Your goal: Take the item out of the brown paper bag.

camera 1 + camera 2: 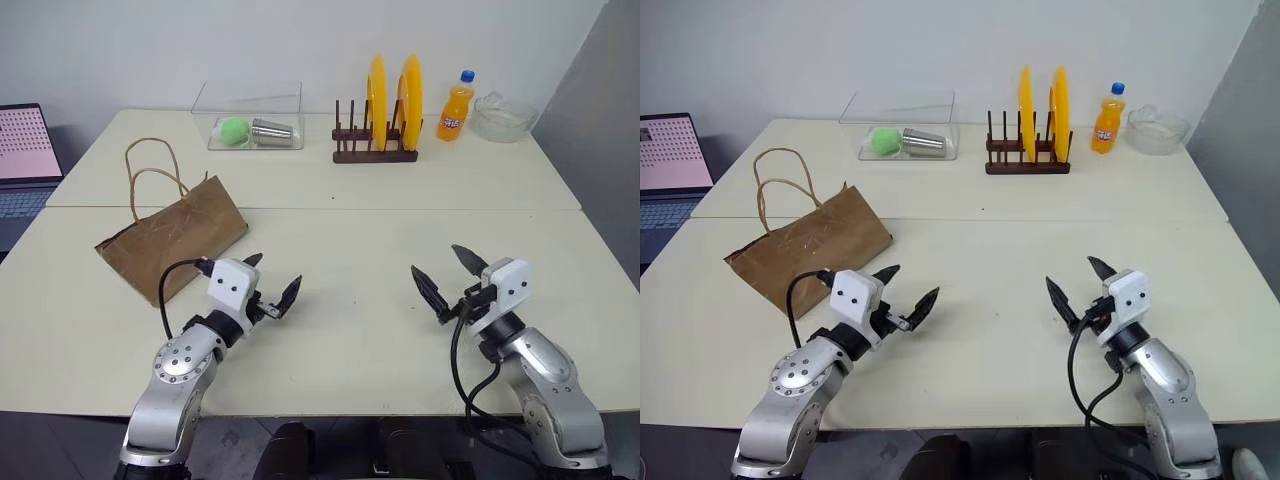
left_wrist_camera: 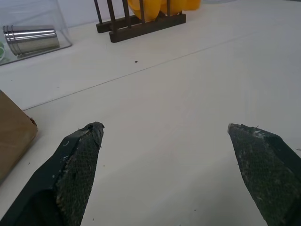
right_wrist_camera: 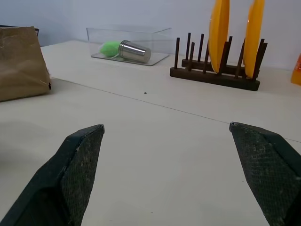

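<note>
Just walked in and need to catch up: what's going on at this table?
A two-armed robot is set to take an item out of the brown paper bag, but nothing is being handled yet. The bag lies on its side on the table, handles pointing away from the robot. The left gripper hovers open just beside the bag, the right gripper open over bare table. No item from the bag can be seen.
</note>
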Controlling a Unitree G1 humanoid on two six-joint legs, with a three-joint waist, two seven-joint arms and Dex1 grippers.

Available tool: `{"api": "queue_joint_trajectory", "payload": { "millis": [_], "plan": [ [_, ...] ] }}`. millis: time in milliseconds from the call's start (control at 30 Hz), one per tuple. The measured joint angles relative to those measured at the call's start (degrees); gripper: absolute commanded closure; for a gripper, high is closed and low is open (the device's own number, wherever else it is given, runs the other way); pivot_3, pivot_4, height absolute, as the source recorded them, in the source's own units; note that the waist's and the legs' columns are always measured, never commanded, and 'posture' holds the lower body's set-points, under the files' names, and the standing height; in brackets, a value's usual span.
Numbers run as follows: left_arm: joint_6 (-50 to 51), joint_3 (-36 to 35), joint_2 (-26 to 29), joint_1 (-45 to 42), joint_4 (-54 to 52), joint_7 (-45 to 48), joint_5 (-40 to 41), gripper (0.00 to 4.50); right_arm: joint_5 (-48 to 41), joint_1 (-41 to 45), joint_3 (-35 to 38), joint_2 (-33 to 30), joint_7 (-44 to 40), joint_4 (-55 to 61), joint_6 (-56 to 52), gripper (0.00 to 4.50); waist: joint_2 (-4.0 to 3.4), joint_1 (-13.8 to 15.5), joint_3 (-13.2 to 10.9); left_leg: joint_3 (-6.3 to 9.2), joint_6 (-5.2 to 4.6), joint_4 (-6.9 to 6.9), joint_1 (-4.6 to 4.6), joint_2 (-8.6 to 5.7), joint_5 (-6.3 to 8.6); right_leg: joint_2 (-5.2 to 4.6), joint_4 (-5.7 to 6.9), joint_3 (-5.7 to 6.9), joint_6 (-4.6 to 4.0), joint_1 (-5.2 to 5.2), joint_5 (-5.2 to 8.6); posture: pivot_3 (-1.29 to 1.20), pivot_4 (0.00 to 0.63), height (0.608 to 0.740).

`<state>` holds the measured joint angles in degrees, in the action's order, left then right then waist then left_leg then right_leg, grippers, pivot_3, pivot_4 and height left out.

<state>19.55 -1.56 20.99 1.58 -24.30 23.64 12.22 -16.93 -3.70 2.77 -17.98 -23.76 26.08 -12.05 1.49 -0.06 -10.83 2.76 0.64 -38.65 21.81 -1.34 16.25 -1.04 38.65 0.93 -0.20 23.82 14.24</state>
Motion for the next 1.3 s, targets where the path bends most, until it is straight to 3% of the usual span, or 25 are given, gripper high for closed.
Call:
{"api": "queue_joint_trajectory", "payload": {
  "millis": [667,867,1067,1300],
  "plan": [
    [0.34,-0.51,0.57,0.30,-0.59,0.47,-0.03,0.01,0.49,0.69,-1.78,-1.94,-2.98,-0.50,1.26,0.00,0.00,-0.08,0.00,0.00,0.00,0.00,0.00,0.00,0.00,0.00,0.00,0.00,0.00,0.00,0.00,0.00,0.150,0.740],
    [-0.92,-10.08,0.54,3.03,-5.56,0.27,5.54,0.01,-1.40,10.36,-5.44,-5.70,-11.21,-1.86,0.50,0.00,-0.01,-0.20,-0.01,0.02,0.00,0.02,-0.01,0.01,0.00,0.00,-0.01,0.02,0.00,0.01,0.00,0.00,0.150,0.740],
    [2.90,-22.34,4.98,7.31,-7.91,1.52,14.04,0.01,-10.13,22.74,-7.47,-7.91,-21.05,-2.97,-6.40,0.00,-0.01,-0.10,-0.02,0.09,0.00,0.06,0.00,0.01,0.00,0.01,-0.08,0.09,-0.01,0.00,0.00,0.00,0.150,0.740],
    [12.18,-38.11,18.54,4.26,-4.56,5.45,28.44,0.01,-16.54,30.62,-10.44,-10.30,-31.40,-5.43,-13.20,0.00,0.00,0.09,-0.03,0.20,0.00,0.10,0.01,0.01,0.00,-0.01,-0.21,0.22,-0.02,-0.05,0.00,0.00,0.150,0.740]
  ]
}}
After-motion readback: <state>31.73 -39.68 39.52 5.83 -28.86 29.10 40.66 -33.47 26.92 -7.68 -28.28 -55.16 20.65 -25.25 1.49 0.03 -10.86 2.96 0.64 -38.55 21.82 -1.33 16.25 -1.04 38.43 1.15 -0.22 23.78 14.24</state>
